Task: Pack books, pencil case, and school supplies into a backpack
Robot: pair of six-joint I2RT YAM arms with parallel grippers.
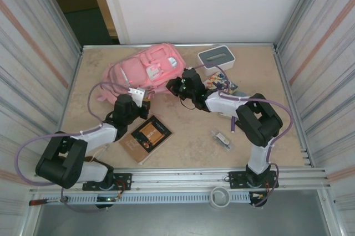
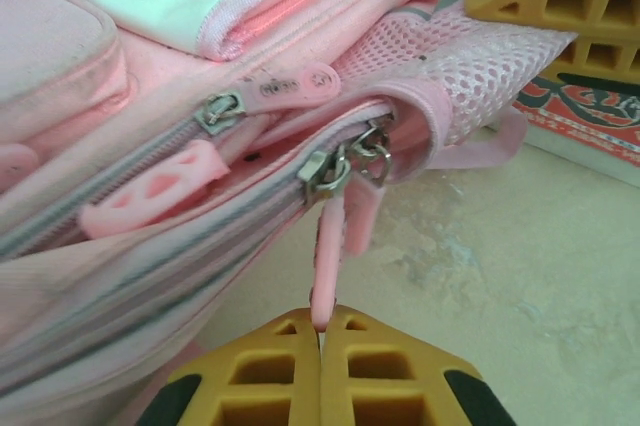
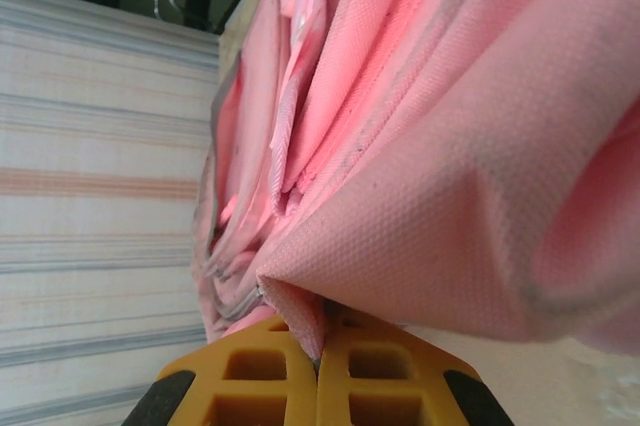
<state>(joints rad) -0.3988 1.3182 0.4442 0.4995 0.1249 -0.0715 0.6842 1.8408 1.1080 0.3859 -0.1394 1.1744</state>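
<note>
The backpack [image 1: 147, 70] lies flat at the far side of the table [image 1: 183, 147], a soft pink fabric shell that sags and folds wherever it is pulled. It looks light and limp rather than stiff, so it will likely drag along instead of opening unless one side is pinned. The sensible holds are the rubbery zip tabs and a pinch of cloth at the edge (both are in use here).

The left gripper [image 2: 321, 331] has its yellow fingers pressed together on the long pink zip pull [image 2: 325, 266] hanging from the slider at the backpack's near edge. The right gripper [image 3: 320, 341], at the backpack's right-hand edge, is clamped on a pointed fold of its fabric.

In the left wrist view the zips run closed along their tracks, so what is inside any pocket cannot be told.

Near the backpack's front edge lies the brown book [image 1: 147, 137]. The cartoon-covered book [image 1: 222, 85] is just beside its right end, and the clear packet [image 1: 222, 139] is well apart. Just right of the backpack's far end stands a white box [image 1: 216, 57] with a grey slotted top, its contents hidden.
</note>
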